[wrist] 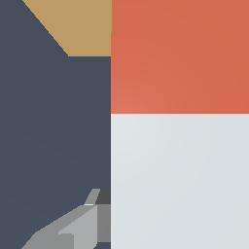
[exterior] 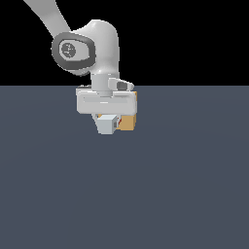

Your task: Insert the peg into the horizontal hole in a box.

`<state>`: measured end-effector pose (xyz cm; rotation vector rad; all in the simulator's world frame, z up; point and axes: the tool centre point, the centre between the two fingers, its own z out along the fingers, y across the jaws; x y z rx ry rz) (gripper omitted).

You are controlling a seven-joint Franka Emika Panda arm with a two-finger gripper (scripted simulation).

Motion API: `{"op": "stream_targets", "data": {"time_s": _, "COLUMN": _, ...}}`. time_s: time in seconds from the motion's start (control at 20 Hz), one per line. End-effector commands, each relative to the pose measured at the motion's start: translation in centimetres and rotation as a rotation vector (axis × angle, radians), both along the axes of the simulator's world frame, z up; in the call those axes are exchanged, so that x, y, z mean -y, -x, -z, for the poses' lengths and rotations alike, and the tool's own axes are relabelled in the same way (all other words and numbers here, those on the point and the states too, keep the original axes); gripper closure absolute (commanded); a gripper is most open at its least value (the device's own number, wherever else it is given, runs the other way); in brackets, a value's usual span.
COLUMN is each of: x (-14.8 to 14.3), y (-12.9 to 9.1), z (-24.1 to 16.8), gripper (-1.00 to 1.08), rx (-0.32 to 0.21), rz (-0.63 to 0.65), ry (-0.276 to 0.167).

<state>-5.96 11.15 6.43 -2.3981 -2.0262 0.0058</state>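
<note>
Peg [wrist: 180, 146] sits clamped in your pincer [exterior: 107, 124], carried level above the counter [exterior: 124, 194], its red end toward the box [exterior: 127, 122] just behind it. You look to be at the alignment step. The hole is hidden, so centre the tip on it before pushing straight in.

The bench [exterior: 146, 194] is a flat, plain slate-blue surface that fills the lower two thirds of the exterior view, from its bottom edge up to a straight horizon line. Above that line the background [exterior: 194, 39] is solid black across the upper third of the frame. In the wrist view the same slate-blue bench fills most of the left half.
</note>
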Motion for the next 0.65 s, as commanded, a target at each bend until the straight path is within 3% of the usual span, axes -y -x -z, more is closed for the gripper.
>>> {"op": "stream_targets", "data": {"time_s": 0.0, "x": -1.8, "y": -0.4, "z": -0.2, "gripper": 1.08, "rx": 0.005, "rz": -0.002, "ry": -0.002}}
{"op": "stream_targets", "data": {"time_s": 0.3, "x": -5.6, "y": -1.1, "z": -0.3, "gripper": 1.08, "rx": 0.007, "rz": -0.002, "ry": -0.002}}
{"op": "stream_targets", "data": {"time_s": 0.6, "x": -6.7, "y": -1.4, "z": -0.3, "gripper": 1.08, "rx": 0.007, "rz": -0.002, "ry": -0.002}}
